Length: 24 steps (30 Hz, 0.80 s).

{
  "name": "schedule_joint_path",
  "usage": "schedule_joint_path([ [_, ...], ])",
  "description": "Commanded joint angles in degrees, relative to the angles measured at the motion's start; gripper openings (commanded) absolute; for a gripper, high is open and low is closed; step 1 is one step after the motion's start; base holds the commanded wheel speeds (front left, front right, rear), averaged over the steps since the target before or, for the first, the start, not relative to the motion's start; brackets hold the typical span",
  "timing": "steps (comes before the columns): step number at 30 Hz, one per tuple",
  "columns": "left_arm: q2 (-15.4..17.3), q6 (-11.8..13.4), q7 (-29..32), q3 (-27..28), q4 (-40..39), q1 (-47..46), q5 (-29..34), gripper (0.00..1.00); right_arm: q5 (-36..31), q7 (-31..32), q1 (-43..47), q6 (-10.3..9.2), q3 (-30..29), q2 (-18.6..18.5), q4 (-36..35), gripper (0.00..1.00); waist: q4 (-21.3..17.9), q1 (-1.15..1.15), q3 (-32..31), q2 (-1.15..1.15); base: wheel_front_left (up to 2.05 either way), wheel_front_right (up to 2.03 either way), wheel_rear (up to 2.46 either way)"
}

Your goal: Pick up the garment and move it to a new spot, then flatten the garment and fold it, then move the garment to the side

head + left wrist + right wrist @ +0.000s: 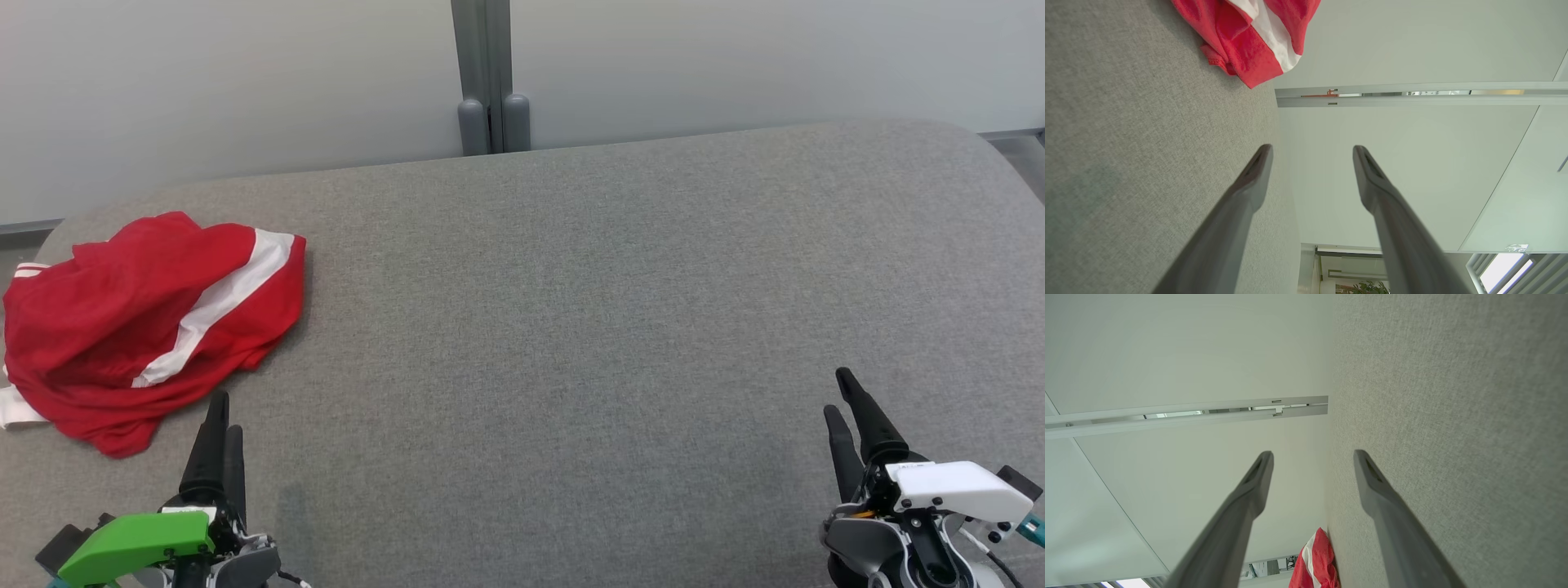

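garment: red garment [147,327] with a white stripe, crumpled at the far left of the grey fabric counter [571,327]; not yet lifted.
left end effector [226,412]: fingers spread, nothing held; placed just beside the heap, judged ready for the pick.
right end effector [835,390]: fingers spread, empty; kept well apart from the garment, so the counter's middle is left free.

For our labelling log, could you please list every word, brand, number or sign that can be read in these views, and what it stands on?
Nothing can be read for certain.
Garment: red with a white stripe, no lettering shows.
White cover behind the right claw: a tiny dark marking, too small to read.
Pale sign, lower right of the left wrist view: blurred, unreadable.
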Motion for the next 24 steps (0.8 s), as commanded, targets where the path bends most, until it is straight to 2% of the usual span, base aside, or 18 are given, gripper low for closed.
schedule_joint_path([
  [1, 0.2, -0.1, -0.7, -0.1, -1.4, -0.7, 1.4, 1.00, -1.2, -0.8, -0.8, 0.01, 0.4, -0.3, -1.4, 1.00, 0.0, 0.00, 0.0, 0.00, 0.00, 0.00, 0.00],
  [8, 0.3, -0.1, -2.5, -0.5, -2.5, -0.7, 5.6, 1.00, -5.6, -2.6, -0.7, 0.02, 1.4, -0.3, -2.6, 1.00, 0.0, 0.00, 0.2, 0.00, 0.00, 0.00, 0.00],
  [24, 0.4, -0.1, -6.2, -0.9, -4.7, -0.3, 21.5, 1.00, -18.2, -6.4, -0.5, 0.02, 3.2, -0.5, -5.4, 1.00, 0.1, 0.00, 0.3, 0.00, 0.00, 0.00, 0.00],
])
